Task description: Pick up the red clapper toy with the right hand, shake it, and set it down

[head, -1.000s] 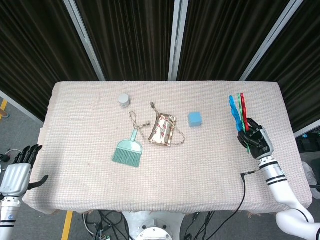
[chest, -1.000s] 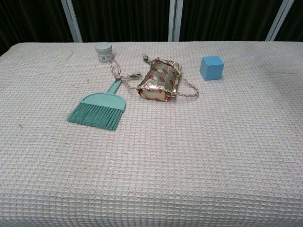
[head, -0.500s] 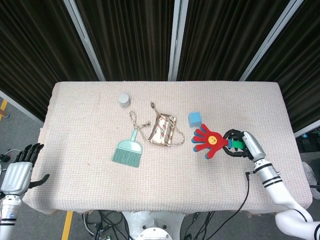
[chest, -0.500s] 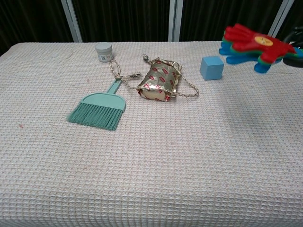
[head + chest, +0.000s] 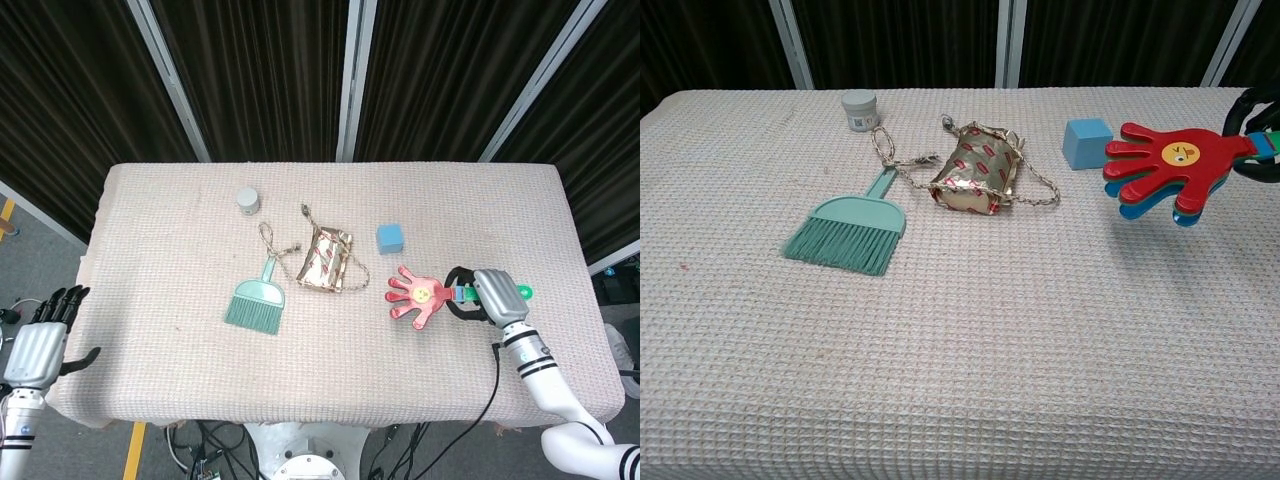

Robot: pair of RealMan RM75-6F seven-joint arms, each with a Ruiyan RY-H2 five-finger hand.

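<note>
The red clapper toy [image 5: 415, 296] is a flat hand shape with a yellow face, blue and green layers beneath it. My right hand [image 5: 488, 297] grips its handle at the table's right side, the palm of the toy pointing left and lying nearly level. In the chest view the clapper toy [image 5: 1172, 165] hovers above the cloth near the right edge, and only the fingers of the right hand [image 5: 1260, 130] show at the frame's border. My left hand [image 5: 40, 340] hangs off the table's left side, fingers apart, holding nothing.
A blue cube [image 5: 390, 238] sits just behind the toy. A patterned pouch with a cord [image 5: 328, 259], a teal brush [image 5: 257, 303] and a small grey jar [image 5: 248, 200] lie across the middle and left of the beige cloth table [image 5: 200, 380].
The right hand swung the clapper from upright at the right edge down and leftward; since half a second ago it has dropped lower and flatter. The left hand stayed still.
</note>
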